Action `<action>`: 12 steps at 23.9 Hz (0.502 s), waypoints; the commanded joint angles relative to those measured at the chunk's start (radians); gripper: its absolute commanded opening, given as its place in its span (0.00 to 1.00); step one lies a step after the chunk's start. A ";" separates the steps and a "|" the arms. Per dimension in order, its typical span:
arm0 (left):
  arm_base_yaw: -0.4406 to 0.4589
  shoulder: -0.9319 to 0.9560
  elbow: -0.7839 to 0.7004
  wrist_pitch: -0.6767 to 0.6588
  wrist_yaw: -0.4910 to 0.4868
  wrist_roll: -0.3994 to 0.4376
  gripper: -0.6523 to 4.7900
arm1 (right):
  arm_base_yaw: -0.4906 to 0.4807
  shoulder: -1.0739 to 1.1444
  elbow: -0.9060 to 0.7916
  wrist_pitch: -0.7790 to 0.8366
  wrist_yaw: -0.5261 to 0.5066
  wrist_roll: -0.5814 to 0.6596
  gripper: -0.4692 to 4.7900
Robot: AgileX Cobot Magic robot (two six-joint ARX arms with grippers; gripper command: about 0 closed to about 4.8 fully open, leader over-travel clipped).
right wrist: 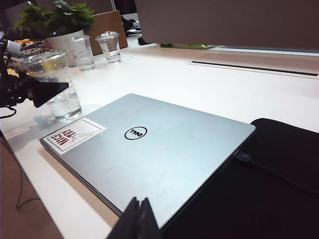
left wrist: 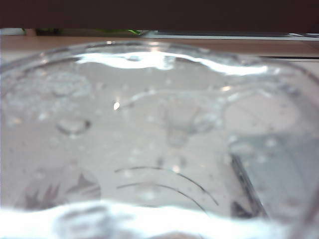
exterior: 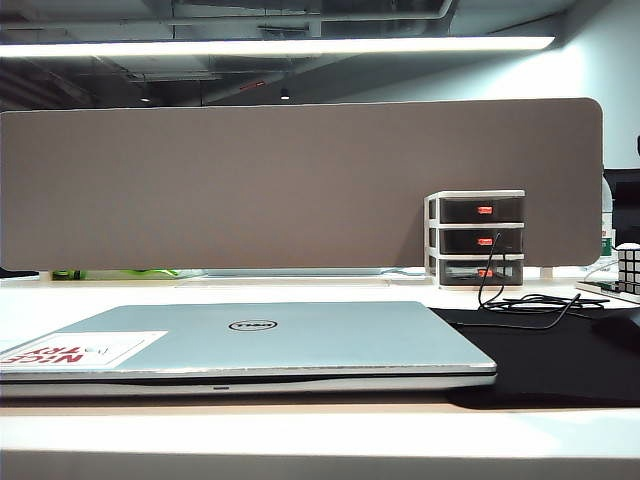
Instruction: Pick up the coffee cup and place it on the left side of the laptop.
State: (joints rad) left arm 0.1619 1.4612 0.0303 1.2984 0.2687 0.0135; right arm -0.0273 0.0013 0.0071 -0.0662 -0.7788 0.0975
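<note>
Beside the flat silver-grey Dell laptop (right wrist: 149, 149) on the white counter (right wrist: 189, 84), the tall clear plastic coffee cup (right wrist: 62, 89) stands between spread left gripper (right wrist: 37, 89) fingers; a sideways nudge could topple it. Right gripper (right wrist: 135, 219) pressed together over the laptop's edge

Both grippers (right wrist: 138, 219) blk, w/ tapered pointed fingers (right wrist: 47, 92).

The tall clear plastic coffee cup (right wrist: 60, 92) with its domed lid stands upright on the white desk, just beside the sticker-bearing corner of the flat silver-grey Dell laptop (exterior: 270, 345), which lies closed, lid logo facing up
</note>
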 commanded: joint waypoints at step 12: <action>0.000 -0.005 -0.025 0.042 0.037 -0.078 1.00 | 0.000 -0.002 -0.006 0.018 -0.005 -0.001 0.09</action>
State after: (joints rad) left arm 0.1616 1.4609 0.0010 1.3247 0.2852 -0.0475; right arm -0.0273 0.0013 0.0071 -0.0658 -0.7792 0.0975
